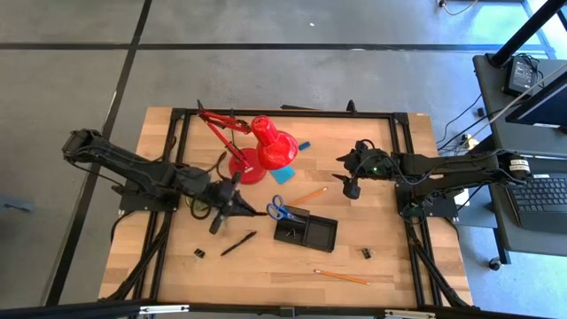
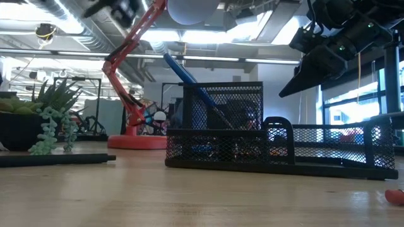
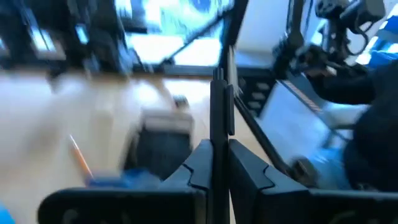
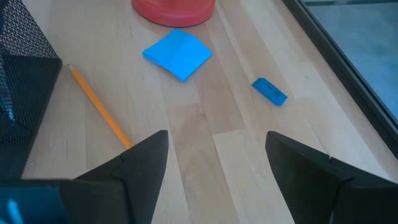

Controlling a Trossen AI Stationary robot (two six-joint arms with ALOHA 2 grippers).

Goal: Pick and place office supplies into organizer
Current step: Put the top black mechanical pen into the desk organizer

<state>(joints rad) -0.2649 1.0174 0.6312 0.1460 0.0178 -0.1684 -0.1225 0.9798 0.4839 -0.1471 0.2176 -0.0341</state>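
Right fingers point(image 4: 214, 168) spread above bare table point(image 4: 205, 124).

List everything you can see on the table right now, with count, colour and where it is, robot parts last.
organizer: 1, black mesh, table centre
scissors: 1, blue-handled, at organizer's left end
pencils: 2, orange, one beyond organizer, one near front edge
pen: 1, black, left of organizer
binder clips: 2, black, front left and front right
note pad: 1, light blue, by lamp base
eraser: 1, blue, beside note pad
desk lamp: 1, red, rear centre
potted plant: 1, green, low view's left
left end effector: shut on a thin dark item
right end effector: open, above table
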